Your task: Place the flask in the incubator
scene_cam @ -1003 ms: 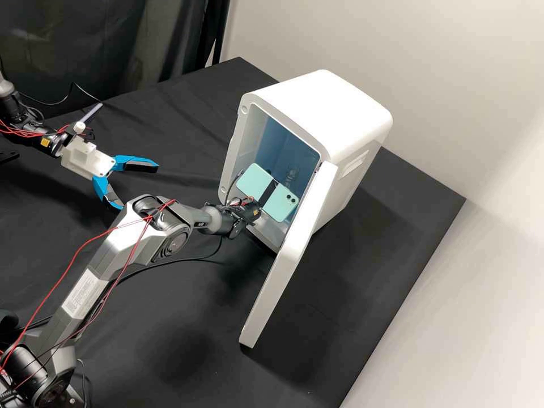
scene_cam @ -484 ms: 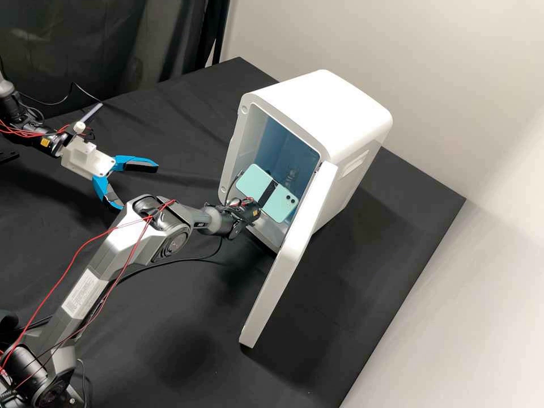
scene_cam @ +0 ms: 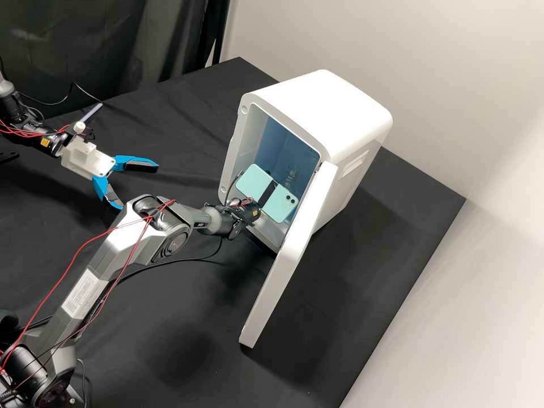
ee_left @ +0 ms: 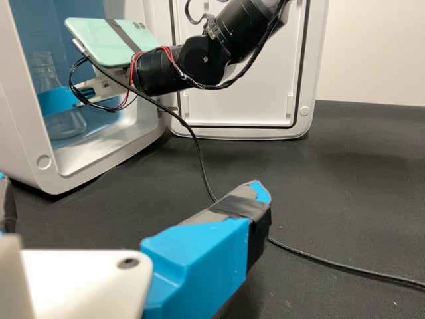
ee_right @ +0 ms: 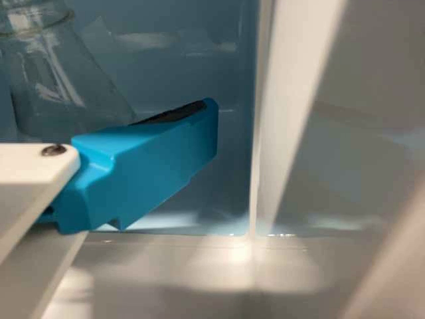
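Observation:
The white incubator (scene_cam: 334, 119) stands on the black bench with its door (scene_cam: 283, 266) swung open. A clear glass flask (ee_left: 63, 126) stands upright on the floor of its blue inside, and the glass (ee_right: 46, 66) rises close by in the right wrist view. My right arm reaches in through the opening, and my right gripper (ee_left: 63, 100) is at the flask's body. It is open and does not grip the glass. My left gripper (scene_cam: 137, 186) hangs open over the bench, well to the left of the incubator, with nothing between its fingers (ee_left: 219, 239).
A mint-green phone (scene_cam: 266, 192) rides on the right wrist at the incubator's mouth. A black cable (ee_left: 212, 193) trails across the bench from that wrist. The open door leans out toward the bench's front. Dark curtains hang behind at the left.

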